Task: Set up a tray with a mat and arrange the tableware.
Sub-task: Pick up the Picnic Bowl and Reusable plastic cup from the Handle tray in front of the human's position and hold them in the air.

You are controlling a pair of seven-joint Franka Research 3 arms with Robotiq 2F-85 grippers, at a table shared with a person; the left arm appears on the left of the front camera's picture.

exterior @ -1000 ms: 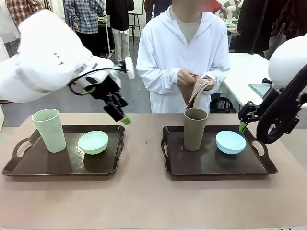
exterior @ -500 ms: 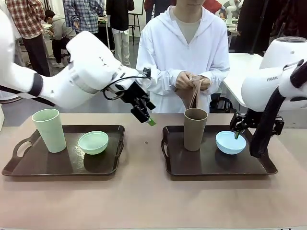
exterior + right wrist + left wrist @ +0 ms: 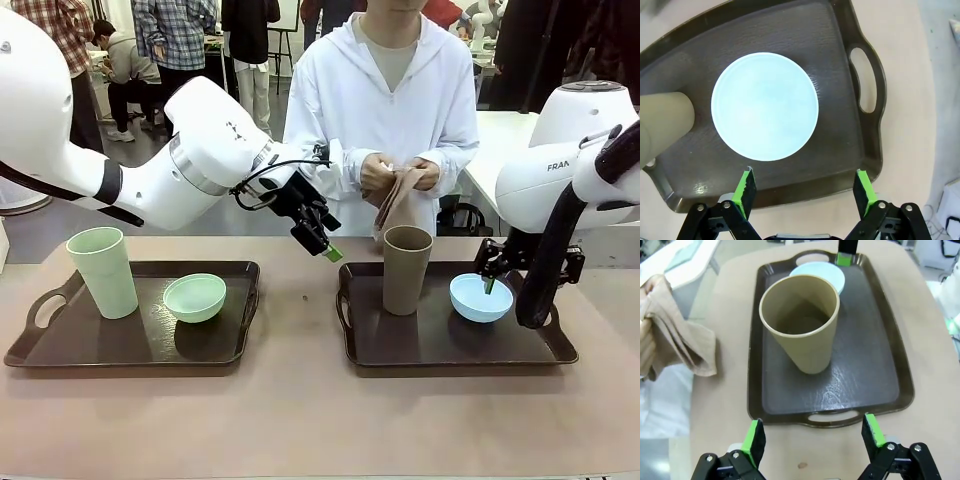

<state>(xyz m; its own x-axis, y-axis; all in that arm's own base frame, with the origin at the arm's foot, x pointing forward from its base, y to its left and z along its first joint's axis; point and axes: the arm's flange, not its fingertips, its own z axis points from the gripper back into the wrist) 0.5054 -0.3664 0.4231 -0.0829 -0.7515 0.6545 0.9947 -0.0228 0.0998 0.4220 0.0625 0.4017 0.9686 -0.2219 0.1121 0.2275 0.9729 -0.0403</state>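
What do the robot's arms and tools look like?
The left arm and right arm are fat, rounded and shiny white. The left arm has a grey band, and the right arm has grey letters. A thin black cable loops by the left wrist. The left tool and right tool are black, each with two fingers ending in bright green pads.

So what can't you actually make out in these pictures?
Front view: the beige cloth is bunched in the person's hands, so its full shape is hidden.
Front view: the inside bottom of the pale green cup, hidden by its own wall.
Left wrist view: the light blue bowl, mostly behind the brown cup.
Right wrist view: the brown cup, cut off by the left edge.
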